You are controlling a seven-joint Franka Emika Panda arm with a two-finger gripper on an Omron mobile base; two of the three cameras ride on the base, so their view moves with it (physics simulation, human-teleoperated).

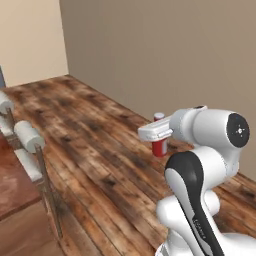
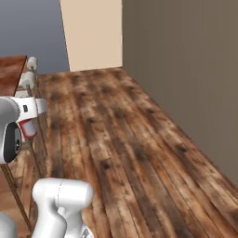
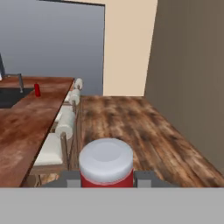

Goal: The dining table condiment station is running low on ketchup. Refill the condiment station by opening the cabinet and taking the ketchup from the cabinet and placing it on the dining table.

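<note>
The pincer (image 3: pixel 106 178) grips the ketchup (image 3: pixel 106 164) at the hand view's bottom centre, upright, over the wooden floor. The dining table surface (image 3: pixel 26 131) lies at left; carry the bottle level, clear the stools (image 3: pixel 61 127), then lower gently.

Dark plank floor (image 2: pixel 139 139) runs to a taupe wall (image 1: pixel 165 55) and a cream wall (image 2: pixel 93 32). Wooden stools (image 3: pixel 54 151) with white cushions and roll backrests line up in a row — an all-red bottle (image 3: pixel 37 90) stands upright near a black sink (image 3: pixel 11 97).
</note>
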